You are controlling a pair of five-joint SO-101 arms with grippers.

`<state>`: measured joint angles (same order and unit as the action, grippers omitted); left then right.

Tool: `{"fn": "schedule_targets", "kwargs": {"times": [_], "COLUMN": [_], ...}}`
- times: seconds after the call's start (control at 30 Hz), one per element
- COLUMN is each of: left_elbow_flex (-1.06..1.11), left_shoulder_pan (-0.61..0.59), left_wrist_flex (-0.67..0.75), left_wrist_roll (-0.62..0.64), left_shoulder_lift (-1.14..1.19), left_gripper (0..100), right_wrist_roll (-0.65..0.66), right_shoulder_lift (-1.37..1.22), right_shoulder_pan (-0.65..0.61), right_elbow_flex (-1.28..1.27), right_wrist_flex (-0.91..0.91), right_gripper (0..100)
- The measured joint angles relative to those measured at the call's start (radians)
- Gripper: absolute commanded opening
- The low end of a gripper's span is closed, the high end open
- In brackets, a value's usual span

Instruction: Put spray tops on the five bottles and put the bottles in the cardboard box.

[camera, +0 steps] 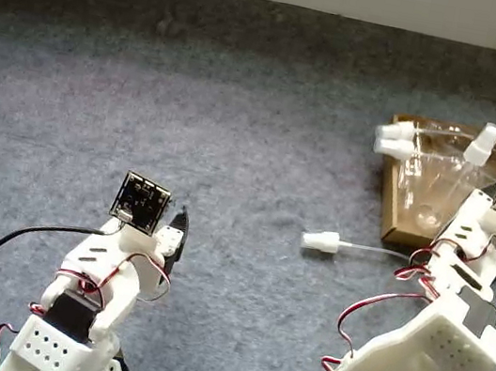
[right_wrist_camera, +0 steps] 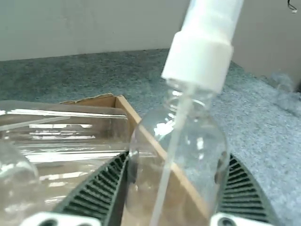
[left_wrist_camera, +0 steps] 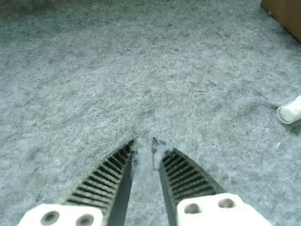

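My right gripper (right_wrist_camera: 176, 165) is opening around a clear bottle (right_wrist_camera: 193, 141) with a white spray top (right_wrist_camera: 203, 52), tilted over the edge of the cardboard box (right_wrist_camera: 123, 102). The box (camera: 389, 204) lies at the right of the carpet. Inside it are several clear bottles (camera: 430, 178) with white spray tops (camera: 394, 139). A loose spray top (camera: 321, 241) with its thin tube lies on the carpet left of the box, and it appears again (left_wrist_camera: 290, 111) in the left wrist view. My left gripper (left_wrist_camera: 143, 141) rests low over bare carpet, shut on nothing.
Grey carpet (camera: 243, 99) covers the whole table, with a wall along its far edge. A corner of the box (left_wrist_camera: 284, 14) appears far off in the left wrist view. Cables hang around both arm bases at the near edge.
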<state>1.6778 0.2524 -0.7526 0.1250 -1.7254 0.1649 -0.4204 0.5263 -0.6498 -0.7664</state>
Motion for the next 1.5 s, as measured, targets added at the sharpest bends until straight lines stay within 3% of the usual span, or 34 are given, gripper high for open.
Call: {"fn": "schedule_targets", "kwargs": {"times": [0.27, 1.1, 1.5], "left_elbow_flex": [0.000, 0.000, 0.000], "left_shoulder_pan": [0.000, 0.000, 0.000], "left_wrist_flex": [0.000, 0.006, 0.006], "left_wrist_roll": [0.000, 0.000, 0.000], "left_shoulder_lift": [0.000, 0.000, 0.000], "left_gripper": [1, 1, 1], "right_wrist_roll": [0.000, 0.000, 0.091], "right_shoulder_lift": [0.006, 0.049, 0.049], "right_shoulder_pan": [0.000, 0.002, 0.002], "right_elbow_flex": [-0.002, -0.002, -0.002], "right_wrist_flex": [0.000, 0.000, 0.000], "right_gripper": [29.0, 29.2, 29.3]}}
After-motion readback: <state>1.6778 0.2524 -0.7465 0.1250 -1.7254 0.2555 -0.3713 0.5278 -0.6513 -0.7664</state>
